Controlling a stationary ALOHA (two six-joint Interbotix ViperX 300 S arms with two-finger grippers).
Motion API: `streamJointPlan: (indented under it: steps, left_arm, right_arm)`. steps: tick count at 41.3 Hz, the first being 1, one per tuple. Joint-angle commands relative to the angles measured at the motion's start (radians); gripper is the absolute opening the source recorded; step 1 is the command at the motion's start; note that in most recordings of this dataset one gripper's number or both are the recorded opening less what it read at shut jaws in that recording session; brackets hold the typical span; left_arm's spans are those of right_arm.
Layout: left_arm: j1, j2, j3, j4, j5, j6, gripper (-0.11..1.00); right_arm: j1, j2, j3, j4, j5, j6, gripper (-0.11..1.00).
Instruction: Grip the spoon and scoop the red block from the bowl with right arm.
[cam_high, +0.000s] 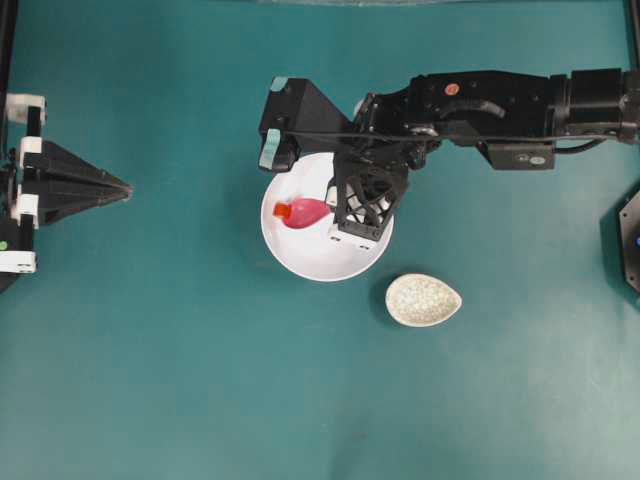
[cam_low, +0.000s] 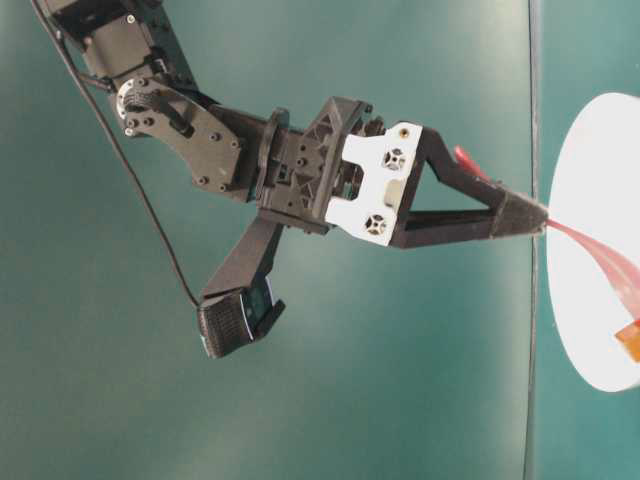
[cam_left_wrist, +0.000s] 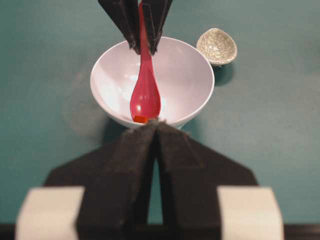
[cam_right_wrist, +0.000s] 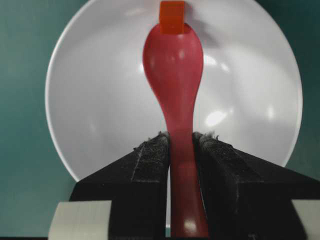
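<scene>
Holding the glossy pink-red soup spoon (cam_right_wrist: 173, 75) by its straight handle, the right arm's black end effector (cam_right_wrist: 182, 145) has its padded jaws clamped on either side of the handle, with the spoon's deep oval bowl reaching down into the plain white round bowl (cam_high: 310, 255). The tiny red-orange cube (cam_right_wrist: 172, 17) sits at the very tip of the spoon, against the far wall of the white bowl. Whether it rests on the spoon's lip or merely touches its edge cannot be settled from these views.

Risks noted:

1. The block is at the tip, not in the spoon's hollow. A push forward could drive it up the bowl's wall or slide it sideways round the spoon instead of loading it.
2. The grip is on a smooth, glossy, narrow handle. Pressing the tip against the bowl could make the handle twist or slip between the pads, tilting the spoon and shedding the block.
3. Downward or forward pressure near the wall could shove or tip the white bowl across the green surface (cam_high: 180, 380).
4. A hasty lift would likely roll the block off the lip.

The small speckled beige teardrop dish (cam_high: 423, 299) stands near the bowl, apart from it. The left end effector (cam_high: 128, 186) is parked well away, jaws together and holding nothing.
</scene>
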Motion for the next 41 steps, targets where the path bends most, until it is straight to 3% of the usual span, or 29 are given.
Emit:
streamJointPlan:
  steps: [1,19,41]
  left_arm:
    - [0.003,0.003,-0.023,0.002,-0.005,0.000,0.00]
    - [0.003,0.003,-0.023,0.002,-0.003,-0.002,0.00]
    - [0.003,0.002,-0.023,0.002,-0.002,-0.003,0.00]
  right_arm:
    - [0.002,-0.017,-0.025,0.000,-0.018,0.002,0.25]
    - [0.000,-0.035,-0.003,0.000,-0.032,0.002,0.25]
    - [0.005,-0.117,0.126,0.005,-0.107,0.005,0.25]
